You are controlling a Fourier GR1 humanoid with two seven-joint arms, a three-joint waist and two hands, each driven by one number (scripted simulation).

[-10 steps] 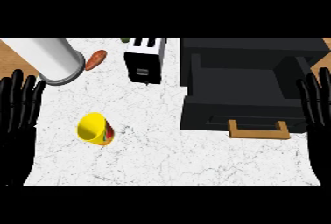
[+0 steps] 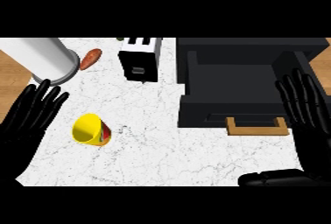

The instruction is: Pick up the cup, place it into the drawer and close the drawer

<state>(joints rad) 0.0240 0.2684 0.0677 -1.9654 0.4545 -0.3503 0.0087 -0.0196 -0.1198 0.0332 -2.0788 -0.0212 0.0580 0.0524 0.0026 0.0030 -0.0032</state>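
White marble counter [image 2: 168,144] — yellow cup [image 2: 89,128] standing upright, drawer [image 2: 238,94] open; left hand [image 2: 29,116] and right hand [image 2: 304,105] spread flat, holding nothing.

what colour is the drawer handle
Tan, like light wood, against the black drawer. The handle shows best in the head view.
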